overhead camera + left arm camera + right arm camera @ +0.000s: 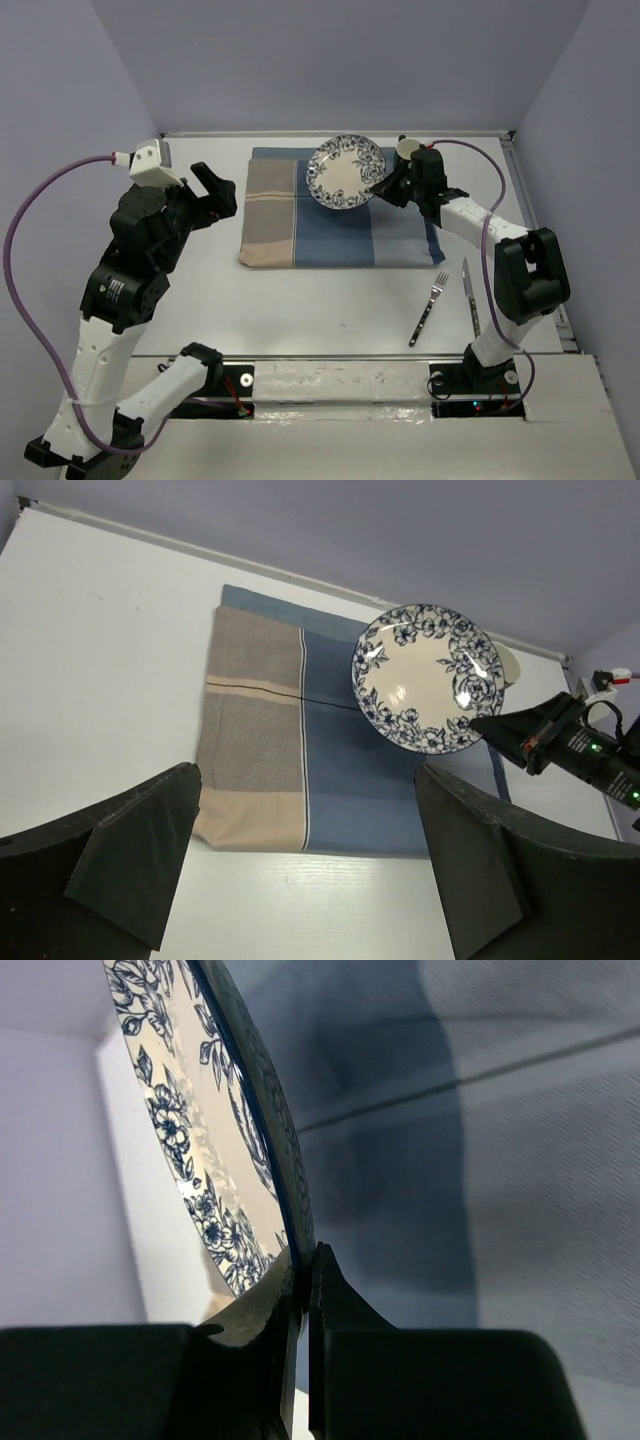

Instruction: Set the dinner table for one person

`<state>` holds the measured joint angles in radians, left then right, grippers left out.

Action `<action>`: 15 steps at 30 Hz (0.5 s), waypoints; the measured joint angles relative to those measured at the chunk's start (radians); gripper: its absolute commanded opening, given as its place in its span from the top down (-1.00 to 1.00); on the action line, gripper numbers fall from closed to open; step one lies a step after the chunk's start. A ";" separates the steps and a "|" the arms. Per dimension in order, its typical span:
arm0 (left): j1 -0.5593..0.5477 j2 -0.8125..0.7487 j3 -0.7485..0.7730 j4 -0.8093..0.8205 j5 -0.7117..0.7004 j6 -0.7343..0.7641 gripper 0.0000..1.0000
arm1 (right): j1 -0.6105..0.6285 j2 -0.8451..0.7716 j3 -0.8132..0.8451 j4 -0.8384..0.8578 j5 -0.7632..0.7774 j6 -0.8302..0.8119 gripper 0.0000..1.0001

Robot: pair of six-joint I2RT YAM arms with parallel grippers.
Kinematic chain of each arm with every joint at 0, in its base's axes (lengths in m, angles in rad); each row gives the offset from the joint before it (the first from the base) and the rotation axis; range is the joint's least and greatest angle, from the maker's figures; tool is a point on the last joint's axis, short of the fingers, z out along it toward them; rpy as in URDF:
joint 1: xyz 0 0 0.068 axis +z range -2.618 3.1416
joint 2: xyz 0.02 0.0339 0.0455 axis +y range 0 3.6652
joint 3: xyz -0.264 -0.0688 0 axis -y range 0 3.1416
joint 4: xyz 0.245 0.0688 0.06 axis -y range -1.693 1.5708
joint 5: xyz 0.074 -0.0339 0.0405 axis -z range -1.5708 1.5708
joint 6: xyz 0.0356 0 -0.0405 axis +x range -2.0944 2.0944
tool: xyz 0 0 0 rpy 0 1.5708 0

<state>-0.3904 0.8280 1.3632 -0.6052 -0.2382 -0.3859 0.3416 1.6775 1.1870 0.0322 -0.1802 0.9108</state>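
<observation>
My right gripper (pixel 385 187) is shut on the rim of a blue-and-white floral plate (pixel 346 173) and holds it tilted above the blue-and-tan cloth mat (pixel 335 225). In the right wrist view the plate's rim (pixel 285 1175) is pinched between my fingertips (pixel 300 1265). The plate also shows in the left wrist view (pixel 425 680) over the mat (pixel 330 770). My left gripper (pixel 212 193) is open and empty, raised left of the mat. A fork (pixel 430 307) and a knife (pixel 470 295) lie on the white dinner table (pixel 330 310) at the front right.
A small round cup (pixel 407 148) stands behind the right gripper near the back rail. Metal edge rails run along the table's back and right side. The right arm's purple cable loops over the table's right part.
</observation>
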 measured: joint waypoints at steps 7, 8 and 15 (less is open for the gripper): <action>-0.002 0.016 -0.047 0.038 0.035 -0.017 -0.98 | -0.020 0.105 -0.023 -0.072 -0.056 -0.016 1.00; -0.002 0.016 -0.055 0.045 0.043 -0.021 -0.98 | -0.020 0.111 -0.028 -0.072 -0.065 -0.015 1.00; -0.002 0.015 -0.096 0.075 0.087 -0.047 -0.98 | -0.021 0.132 -0.059 -0.024 -0.111 0.031 1.00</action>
<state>-0.3920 0.8429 1.2675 -0.5304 -0.1516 -0.4324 0.3210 1.8091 1.1278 0.0082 -0.2909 0.9421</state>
